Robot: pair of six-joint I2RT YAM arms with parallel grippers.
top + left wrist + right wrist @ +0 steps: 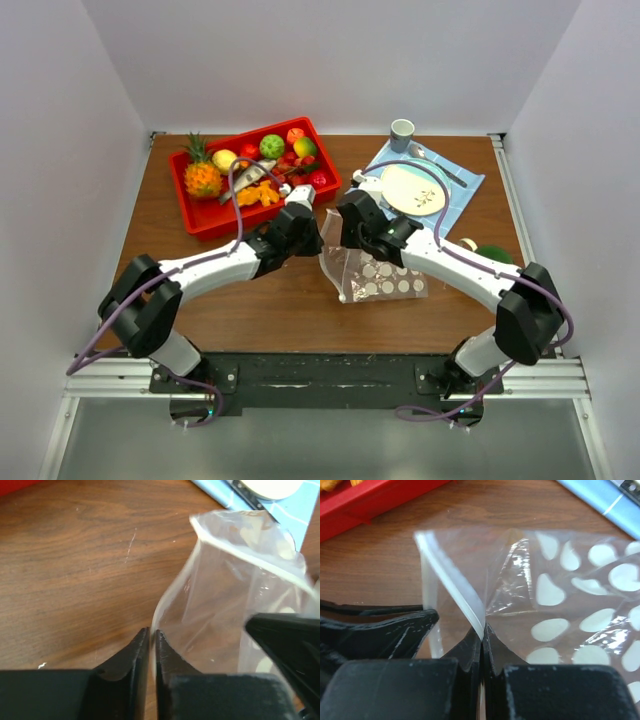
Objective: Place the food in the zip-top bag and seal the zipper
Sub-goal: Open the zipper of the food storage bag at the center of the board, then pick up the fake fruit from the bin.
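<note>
I note one zip-top bag (385,278) at frame centre on the tabletop (290,300), mouth raised. Two tools are at the bag: the left tool (151,631) is opening at the bag's edge, the right tool (482,629) is clamped on the zipper (452,580). The food (271,146) sits in one red tray (183,200), upper left; piece count unclear.

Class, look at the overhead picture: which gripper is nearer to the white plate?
Right. The right gripper grips the bag down-left of the plate; the left gripper is farther left, beside the red tray.
</note>
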